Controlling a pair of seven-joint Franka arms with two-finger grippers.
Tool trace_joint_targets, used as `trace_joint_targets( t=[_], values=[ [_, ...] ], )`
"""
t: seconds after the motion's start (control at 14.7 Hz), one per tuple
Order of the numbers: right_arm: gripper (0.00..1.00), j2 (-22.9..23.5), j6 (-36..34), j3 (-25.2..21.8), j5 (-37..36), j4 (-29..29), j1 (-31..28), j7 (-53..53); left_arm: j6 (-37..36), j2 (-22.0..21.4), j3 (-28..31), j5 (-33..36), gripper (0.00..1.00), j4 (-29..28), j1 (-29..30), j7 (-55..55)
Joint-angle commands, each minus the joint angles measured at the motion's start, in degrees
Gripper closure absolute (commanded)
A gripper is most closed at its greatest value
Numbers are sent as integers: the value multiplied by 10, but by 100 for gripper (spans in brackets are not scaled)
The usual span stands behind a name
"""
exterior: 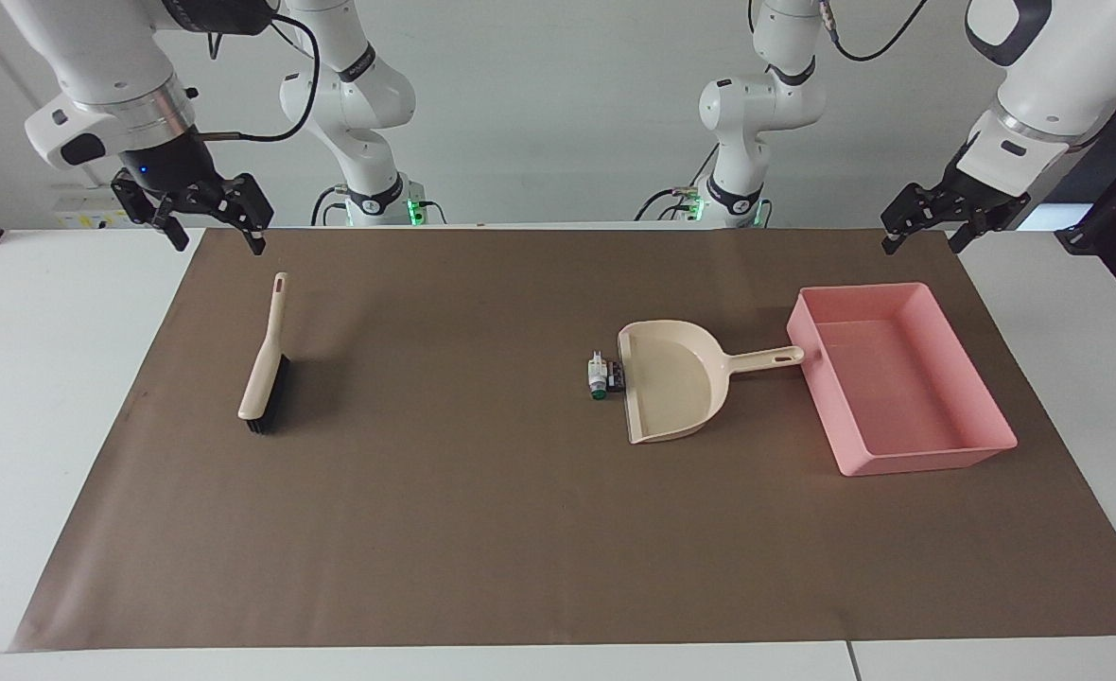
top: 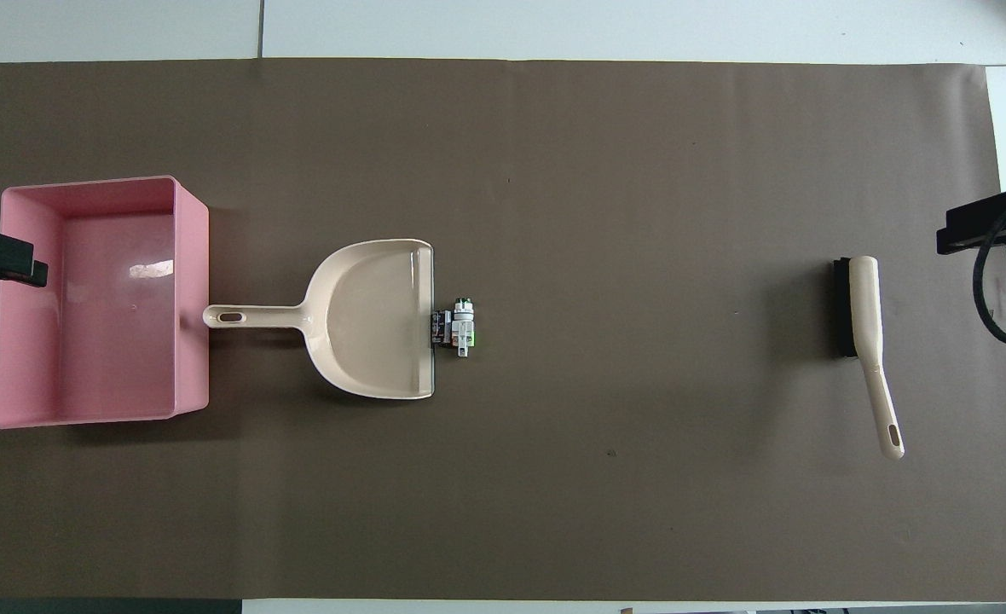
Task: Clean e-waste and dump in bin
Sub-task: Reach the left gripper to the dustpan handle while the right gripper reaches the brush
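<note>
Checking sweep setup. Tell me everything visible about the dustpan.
The dustpan is beige, smooth plastic by its look, with a rounded scoop, a straight open lip and a slim handle with a hang hole. It lies flat on the brown mat, empty. Its lip faces the e-waste, which sits right at the edge. Its handle tip reaches the pink bin; whether they touch is unclear. Neither claw is near it.

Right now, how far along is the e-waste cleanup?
Nothing is done: the tiny e-waste bits lie on the brown mat at the lip of the beige plastic dustpan; the pink rectangular bin holds nothing. Nothing is in hand: left gripper and right gripper hang open; the beige brush lies untouched. Sweeping and dumping remain.
</note>
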Motion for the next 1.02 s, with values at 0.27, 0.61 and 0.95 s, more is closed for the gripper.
trace_joint_targets(
  t=[0.27,0.61,0.95],
  values=[
    [1,-3,4,6,1,-4,-5,11,3,-8,0,5,1,-10,2,-4],
    [1,-56,114,5,-1,-147,-12,-1,3,-8,0,5,1,-10,2,-4],
    [1,-96,232,1,-1,-345,-45,-18,3,-8,0,5,1,-10,2,-4]
  ],
)
